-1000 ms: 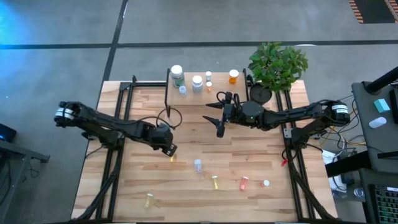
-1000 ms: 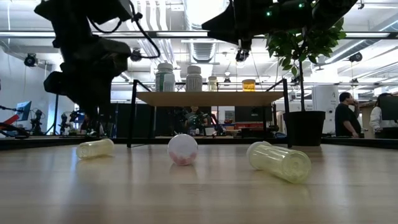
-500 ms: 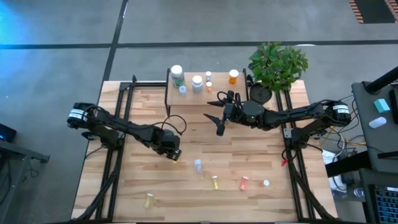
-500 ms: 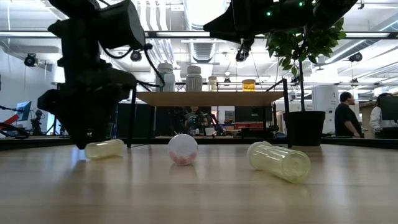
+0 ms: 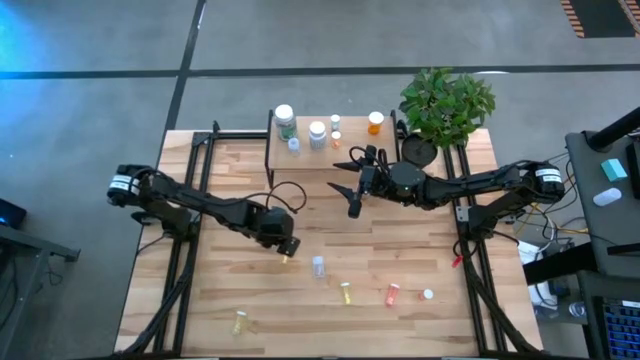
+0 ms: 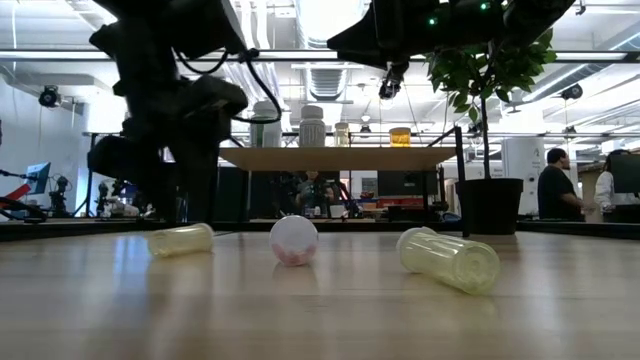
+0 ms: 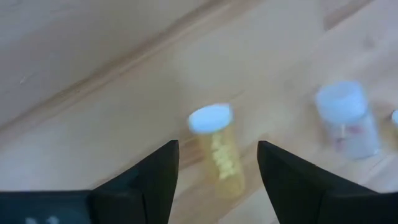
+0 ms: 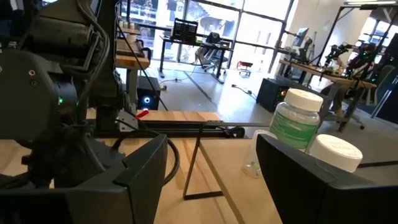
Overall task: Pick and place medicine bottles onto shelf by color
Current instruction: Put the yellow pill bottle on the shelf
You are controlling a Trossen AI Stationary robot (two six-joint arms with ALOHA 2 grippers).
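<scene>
Yellow plastic pill bottle (image 7: 219,149) is lying on its side on the tabletop (image 5: 230,290), well in front of the shelf (image 5: 325,158), with the left gripper (image 7: 217,171) hanging spread apart right over it. Looks light, stiff and prone to rolling, so I'd be pinching across the body just below the white cap. Right gripper (image 5: 351,188) is waiting by the shelf, fingers apart too, holding nothing.

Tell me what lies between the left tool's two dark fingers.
In the left wrist view, a yellow pill bottle with a white cap lies on its side on the wooden tabletop, framed by the open left tool.
</scene>
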